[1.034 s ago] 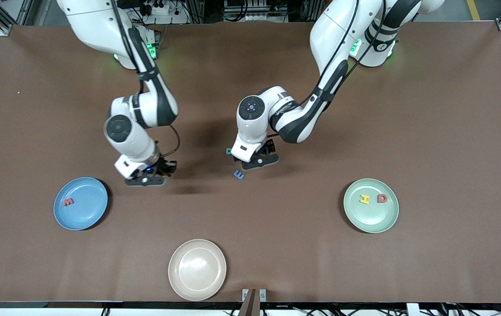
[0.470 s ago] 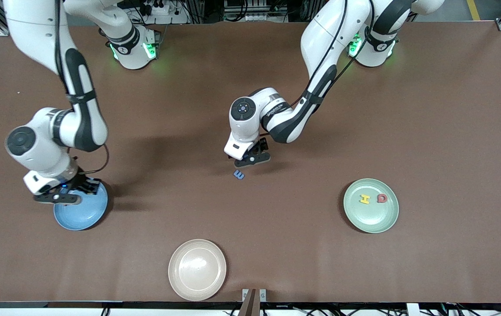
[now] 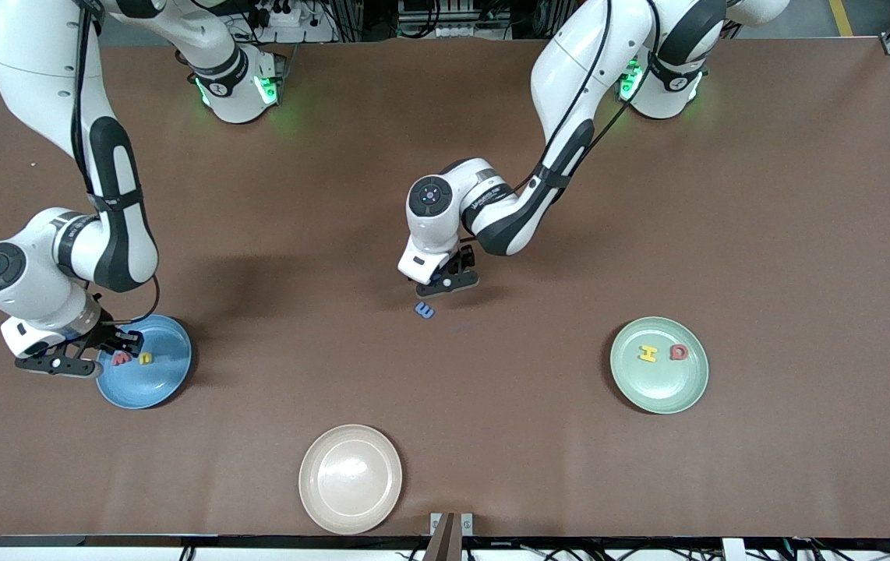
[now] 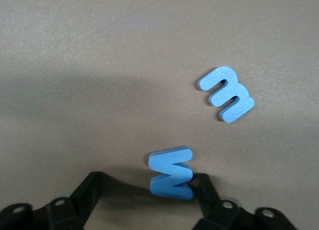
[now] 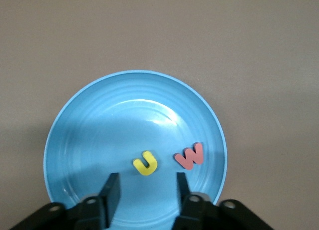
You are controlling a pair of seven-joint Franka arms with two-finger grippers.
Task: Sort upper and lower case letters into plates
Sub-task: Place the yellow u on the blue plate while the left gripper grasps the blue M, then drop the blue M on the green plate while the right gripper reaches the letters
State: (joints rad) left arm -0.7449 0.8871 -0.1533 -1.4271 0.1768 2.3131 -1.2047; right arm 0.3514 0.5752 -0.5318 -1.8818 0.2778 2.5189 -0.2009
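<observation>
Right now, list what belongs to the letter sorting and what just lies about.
Job: blue plate with red w and yellow u, right gripper over it; green plate with yellow H and red letter; blue m on the table; blue letter between left gripper's fingers.
Lying about: beige plate.

2 letters point(image 3: 135, 358) in the plate point(image 3: 160, 386) at the right arm's end, 2 in the other plate point(image 3: 659, 389), 2 letters point(image 3: 424, 310) mid-table

We read only the toy letters. On the mint green plate point(image 3: 659, 397) a yellow H point(image 3: 648, 354) lies at 10 o'clock and a red letter point(image 3: 679, 352), perhaps Q, at 1. The blue plate point(image 5: 99, 120) bears a yellow u point(image 5: 145, 163) and a red w point(image 5: 190, 155). A blue m point(image 4: 227, 93) lies on the table.
</observation>
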